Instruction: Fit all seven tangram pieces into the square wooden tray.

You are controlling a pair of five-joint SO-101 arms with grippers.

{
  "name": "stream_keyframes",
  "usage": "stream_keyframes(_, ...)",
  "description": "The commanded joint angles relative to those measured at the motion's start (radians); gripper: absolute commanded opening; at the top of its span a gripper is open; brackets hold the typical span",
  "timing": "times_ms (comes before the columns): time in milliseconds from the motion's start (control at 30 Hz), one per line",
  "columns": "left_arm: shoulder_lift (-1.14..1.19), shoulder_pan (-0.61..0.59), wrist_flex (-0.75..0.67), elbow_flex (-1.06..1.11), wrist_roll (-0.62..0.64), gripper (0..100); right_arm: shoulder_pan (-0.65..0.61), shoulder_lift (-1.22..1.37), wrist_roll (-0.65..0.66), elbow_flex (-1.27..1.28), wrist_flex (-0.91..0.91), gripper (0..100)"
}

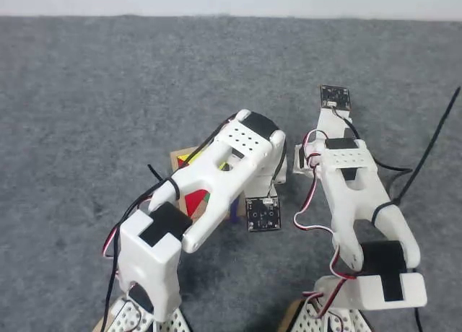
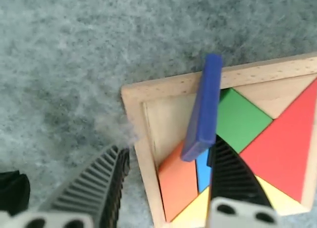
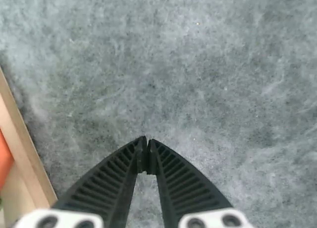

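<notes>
We see the blue piece (image 2: 204, 109) tilted on edge over the wooden tray (image 2: 163, 86) rim. Our left hand (image 2: 168, 147) is open, not gripping it, and our right hand (image 3: 147, 141) is closed and empty. The piece is likely stiff, light and slick (pinch its flat faces).

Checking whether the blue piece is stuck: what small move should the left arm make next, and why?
Probably nudge the blue piece off the tray rim so it drops flat into the bare gap beside the orange piece. It stands tilted on edge across the rim, and the open left gripper is not gripping it.
</notes>
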Motion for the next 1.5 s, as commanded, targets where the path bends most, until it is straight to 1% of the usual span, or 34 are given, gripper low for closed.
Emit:
stream_keyframes(0, -0.021, 0.021, -0.011, -0.007, 0.014, 25, 0.010, -0.010, -0.008, -0.063, -0.016, 0.9)
stream_keyframes(267, -0.021, 0.040, -0.011, -0.007, 0.014, 25, 0.018, -0.010, -0.008, -0.072, -0.015, 0.9)
stream_keyframes(633, -0.021, 0.035, -0.005, -0.024, 0.014, 25, 0.018, -0.010, -0.008, -0.072, -0.015, 0.9)
stream_keyframes(767, -0.021, 0.008, 0.071, -0.090, 0.012, 25, 0.018, -0.010, -0.008, -0.072, -0.015, 0.9)
stream_keyframes(967, -0.023, -0.040, 0.267, -0.225, 0.006, 25, 0.018, -0.010, -0.008, -0.072, -0.008, 0.9)
stream_keyframes(1033, -0.043, -0.068, 0.301, -0.240, 0.006, 25, 0.013, -0.010, 0.008, -0.072, -0.005, 0.9)
stream_keyframes(1133, -0.140, -0.126, 0.295, -0.163, 0.006, 25, -0.005, -0.010, 0.077, -0.066, 0.015, 0.8)
stream_keyframes(1200, -0.235, -0.160, 0.282, -0.068, 0.009, 25, -0.028, -0.012, 0.081, -0.068, 0.036, 0.8)
stream_keyframes(1267, -0.350, -0.199, 0.235, 0.065, 0.023, 25, -0.067, -0.030, 0.083, -0.064, 0.056, 0.8)
stream_keyframes(1333, -0.473, -0.242, 0.146, 0.219, 0.089, 25, -0.117, -0.065, 0.083, -0.049, 0.084, 0.8)
stream_keyframes(1400, -0.601, -0.293, 0.020, 0.380, 0.161, 25, -0.182, -0.114, 0.084, -0.025, 0.114, 0.8)
stream_keyframes(1467, -0.732, -0.330, -0.130, 0.539, 0.270, 25, -0.249, -0.174, 0.084, -0.005, 0.166, 0.8)
